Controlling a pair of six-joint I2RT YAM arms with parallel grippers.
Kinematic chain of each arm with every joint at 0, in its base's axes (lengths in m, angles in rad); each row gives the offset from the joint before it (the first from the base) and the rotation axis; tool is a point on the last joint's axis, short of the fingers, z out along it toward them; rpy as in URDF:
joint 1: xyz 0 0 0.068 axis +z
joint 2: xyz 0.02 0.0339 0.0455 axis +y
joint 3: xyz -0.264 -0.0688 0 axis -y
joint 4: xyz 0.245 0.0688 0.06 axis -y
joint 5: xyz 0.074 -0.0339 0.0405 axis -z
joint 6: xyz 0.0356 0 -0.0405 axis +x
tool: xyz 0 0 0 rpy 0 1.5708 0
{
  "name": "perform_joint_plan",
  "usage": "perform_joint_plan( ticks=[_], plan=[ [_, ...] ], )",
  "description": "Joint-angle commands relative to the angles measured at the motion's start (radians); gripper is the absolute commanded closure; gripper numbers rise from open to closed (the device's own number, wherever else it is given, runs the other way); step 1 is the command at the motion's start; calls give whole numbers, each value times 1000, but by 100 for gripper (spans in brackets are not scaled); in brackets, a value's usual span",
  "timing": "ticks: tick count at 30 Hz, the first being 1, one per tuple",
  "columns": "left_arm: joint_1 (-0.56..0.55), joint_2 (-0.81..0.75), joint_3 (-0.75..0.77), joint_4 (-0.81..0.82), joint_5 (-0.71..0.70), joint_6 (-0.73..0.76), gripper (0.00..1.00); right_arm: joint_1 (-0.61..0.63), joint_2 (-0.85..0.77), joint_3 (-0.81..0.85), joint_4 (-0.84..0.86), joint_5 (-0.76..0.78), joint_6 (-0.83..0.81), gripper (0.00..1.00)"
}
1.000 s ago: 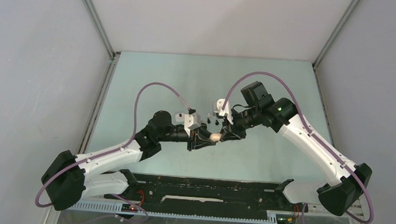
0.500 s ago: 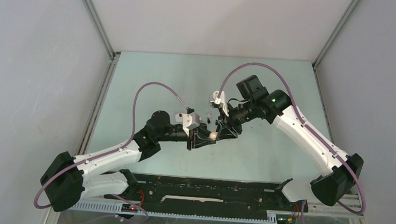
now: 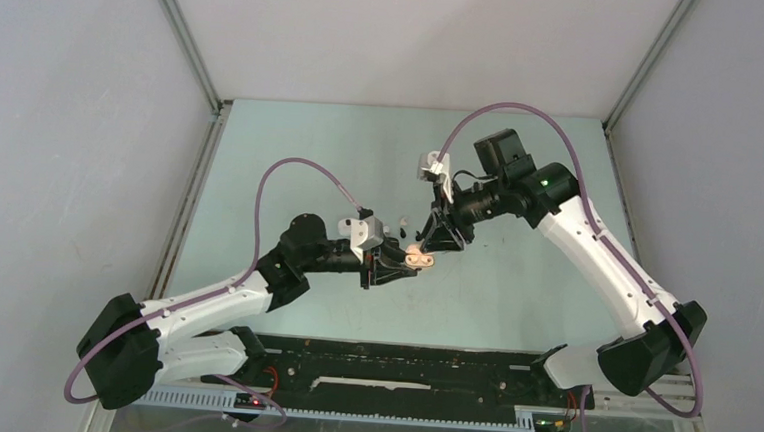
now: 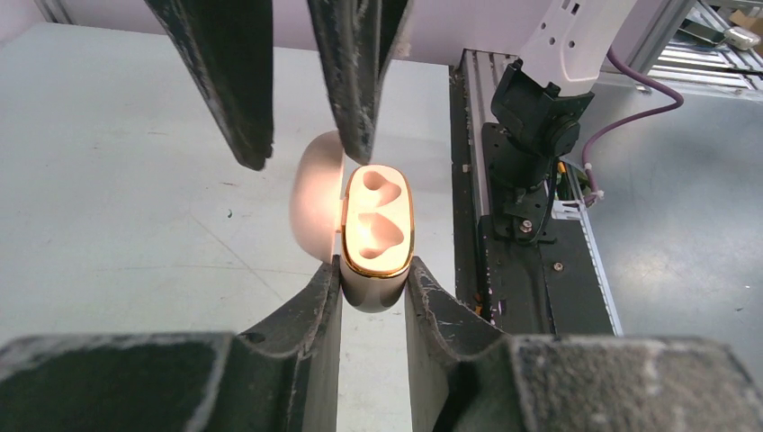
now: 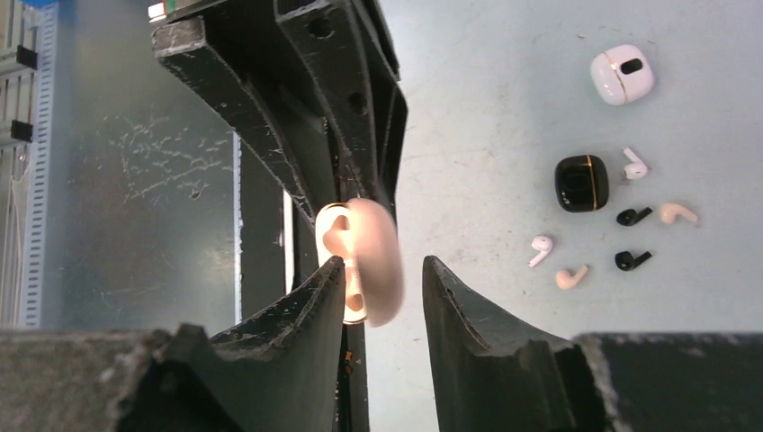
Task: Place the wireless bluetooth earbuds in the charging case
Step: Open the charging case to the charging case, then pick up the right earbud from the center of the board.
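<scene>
My left gripper (image 4: 373, 279) clamps the open pink charging case (image 4: 378, 225), right gripper (image 5: 382, 270) parted at its lid (image 5: 376, 243). The pink earbuds (image 5: 571, 276) lie well beyond my fingers: tiny, light, slick, so I'd pinch the stem.

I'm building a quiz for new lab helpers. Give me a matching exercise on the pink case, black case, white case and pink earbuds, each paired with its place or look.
Things:
1. pink case
2. black case
3. white case
4. pink earbuds

Places or looks:
A. lying on the table, outside any case
B. lid open, gripped by the left hand
C. on the table, gold line across it
D. on the table, dark oval spot on it

Pairs: 1-B, 2-C, 3-D, 4-A
</scene>
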Motion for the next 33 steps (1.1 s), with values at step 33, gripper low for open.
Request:
perform_joint_plan(
  ticks=[33],
  plan=[
    [11,-571,-153,-141,-375,-126,100,-116,182,-222,513,432,143,66]
  ],
)
